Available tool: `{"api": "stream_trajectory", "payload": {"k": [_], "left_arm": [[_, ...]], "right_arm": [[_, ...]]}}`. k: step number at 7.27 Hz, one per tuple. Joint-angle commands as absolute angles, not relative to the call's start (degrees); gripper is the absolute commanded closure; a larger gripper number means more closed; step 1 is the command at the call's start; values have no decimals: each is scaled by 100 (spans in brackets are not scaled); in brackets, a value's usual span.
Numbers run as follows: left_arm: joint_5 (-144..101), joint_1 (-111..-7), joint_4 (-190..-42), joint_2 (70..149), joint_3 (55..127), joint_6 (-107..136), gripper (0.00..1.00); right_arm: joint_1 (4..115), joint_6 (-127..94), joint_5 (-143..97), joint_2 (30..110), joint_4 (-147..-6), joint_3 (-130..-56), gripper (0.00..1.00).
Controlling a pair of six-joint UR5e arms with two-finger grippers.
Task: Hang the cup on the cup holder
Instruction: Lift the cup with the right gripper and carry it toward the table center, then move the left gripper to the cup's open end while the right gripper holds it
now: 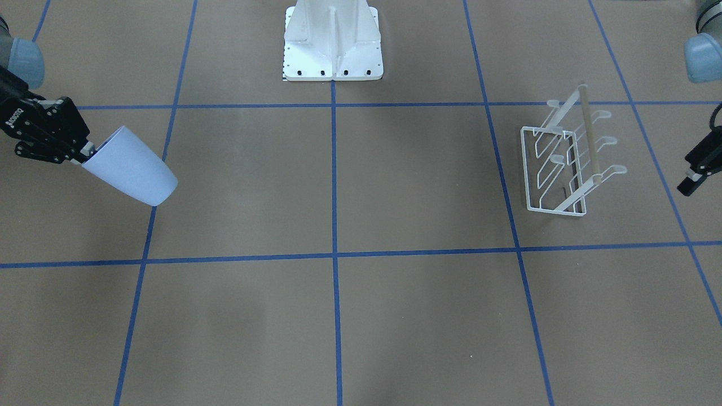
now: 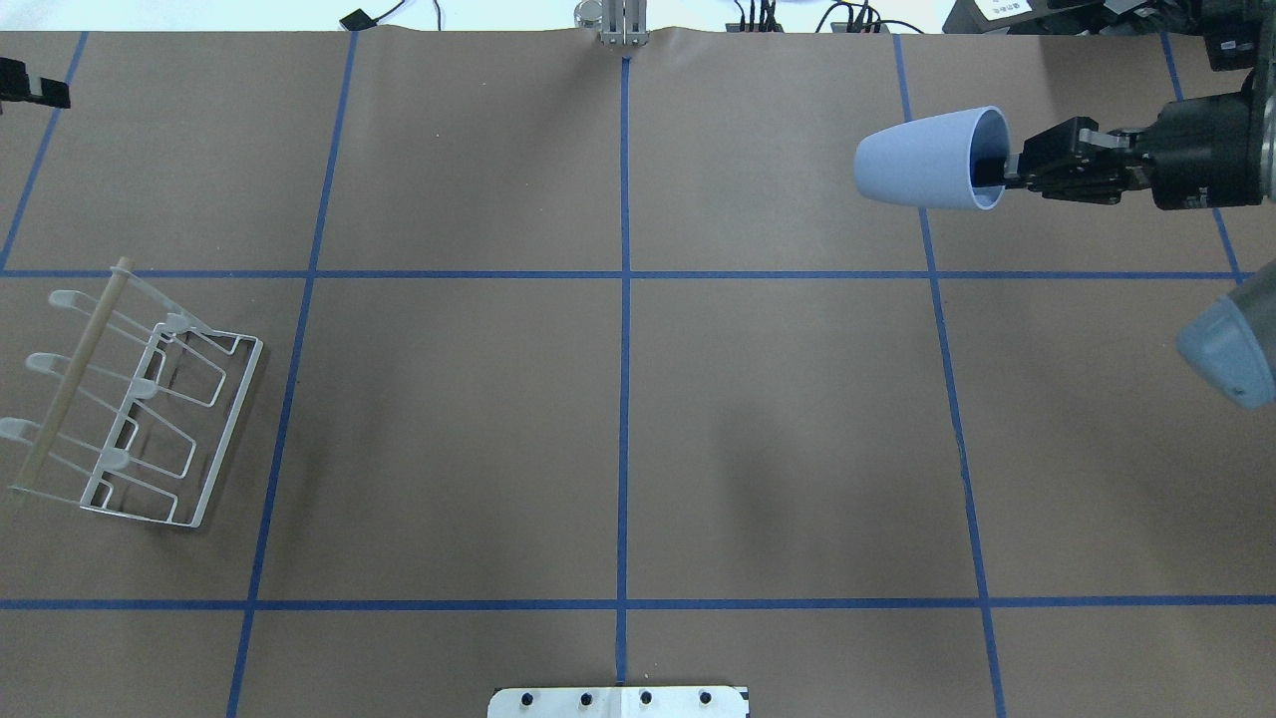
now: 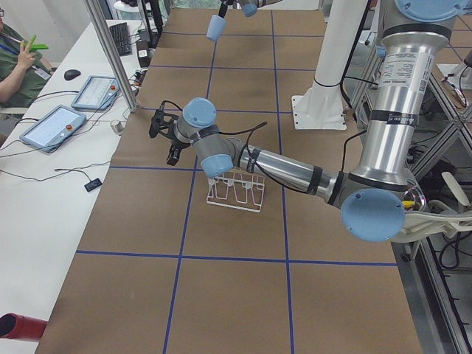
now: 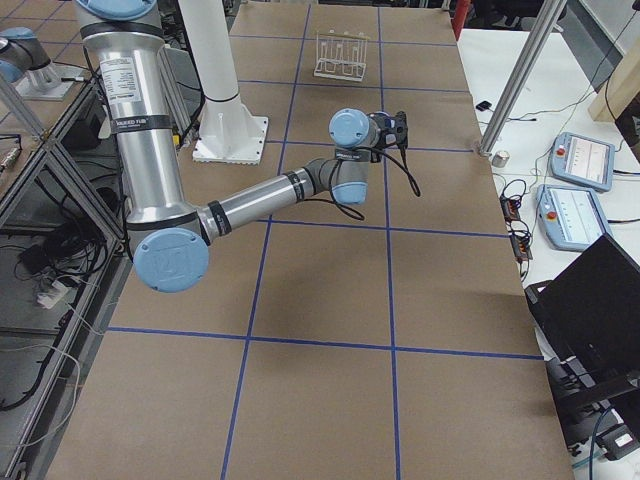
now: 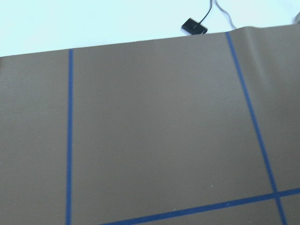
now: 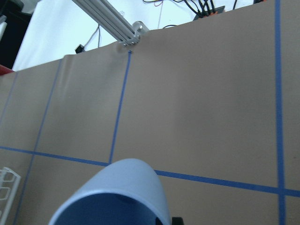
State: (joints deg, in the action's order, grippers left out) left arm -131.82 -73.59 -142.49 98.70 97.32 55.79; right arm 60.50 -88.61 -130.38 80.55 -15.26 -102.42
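The right pincer (image 2: pixel 1000 172) pinches the rim of the cup (image 2: pixel 922 160), one finger inside the mouth. The cup lies sideways, its base pointing away from the pincer, well apart from the cup holder (image 2: pixel 140 409), which stands at the other end of the surface (image 2: pixel 618 419). The left pincer (image 1: pixel 692 175) is open and empty.

right pincer (image 2: pixel 1002 175) pinching cup (image 2: pixel 917 160), left pincer (image 1: pixel 690 179) aloft

silver tube links with pale blue joint caps make up the left arm (image 3: pixel 295 169) and right arm (image 4: pixel 260 200). a black cable (image 3: pixel 247 133) loops along the left arm's forearm. the right gripper (image 1: pixel 87 152), black and blocky, bears white lettering. dark screws (image 1: pixel 322 73) line the white pedestal (image 1: pixel 333 39).
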Motion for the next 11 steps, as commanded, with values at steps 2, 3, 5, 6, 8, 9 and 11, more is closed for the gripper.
{"api": "stream_trajectory", "payload": {"k": [2, 3, 5, 6, 8, 9, 11], "left_arm": [[-13131, -6515, -16982, 10097, 9747, 9156, 2], [-13131, -6408, -17302, 10412, 9791, 10272, 2], [-12844, -6075, -17735, 10853, 9896, 11675, 2], [-12214, -5612, -17884, 10872, 10097, 12037, 2], [-11036, -4750, -17895, 10907, 10562, 12408, 2], [-10630, -4424, -17886, 10916, 10721, 12532, 2], [-10223, -3948, -17868, 11055, 10889, 12568, 2]], "right_arm": [[5328, -10667, -12543, 8051, 461, -10283, 100], [5126, -10679, -12411, 8042, 788, -10283, 100], [4460, -10679, -11772, 7832, 1298, -10283, 100], [4117, -10679, -11351, 7666, 1475, -10292, 100], [3763, -10679, -11128, 7262, 1485, -10292, 100], [3562, -10679, -10866, 7173, 1485, -10301, 100], [3341, -10670, -10723, 6979, 1485, -10266, 100]]}}
